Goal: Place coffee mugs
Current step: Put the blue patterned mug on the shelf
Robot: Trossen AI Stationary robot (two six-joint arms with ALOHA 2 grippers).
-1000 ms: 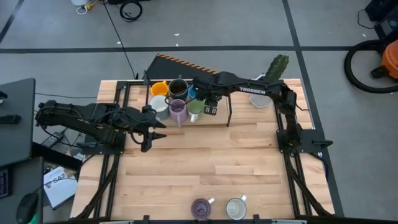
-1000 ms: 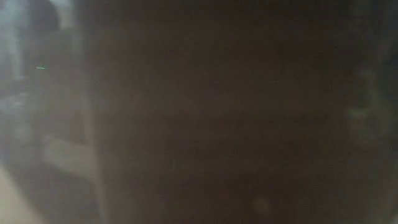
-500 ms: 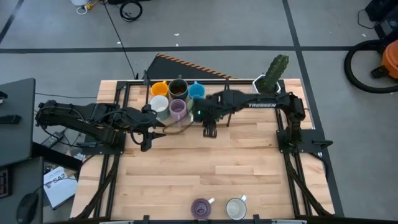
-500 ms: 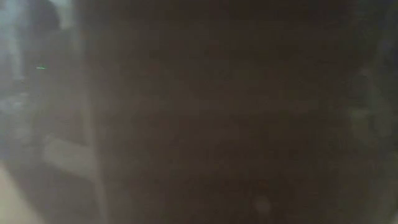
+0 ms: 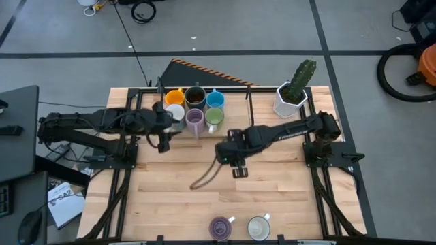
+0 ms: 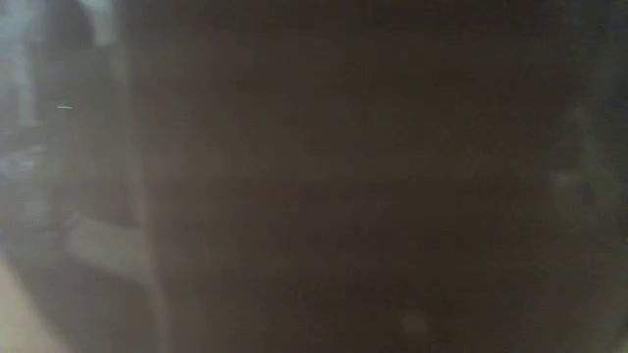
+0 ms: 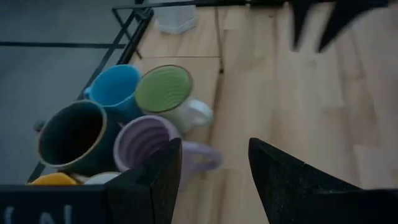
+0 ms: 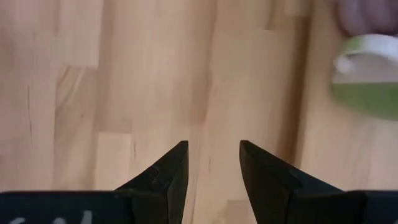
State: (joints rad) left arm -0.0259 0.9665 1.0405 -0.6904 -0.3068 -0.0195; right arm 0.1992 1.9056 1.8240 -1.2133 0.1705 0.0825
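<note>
High view shows six coffee mugs (image 5: 194,107) bunched at the counter's (image 5: 272,190) far edge, with a purple mug (image 5: 220,228) and a white mug (image 5: 258,228) down at the near edge. Right claw (image 5: 236,170) has swung away from the cluster to mid-counter, fingers parted and seemingly empty, so no mug came along. Left claw (image 5: 162,145) hovers wide beside the cluster.

Six mugs stand upright, packed together at the table's far edge: orange mug (image 5: 174,96), dark brown mug (image 5: 195,96), blue mug (image 5: 215,99), white mug (image 5: 174,113), purple mug (image 5: 195,118) and green mug (image 5: 214,116). A second purple mug (image 5: 220,228) and a second white mug (image 5: 258,228) stand side by side at the near edge.
</note>
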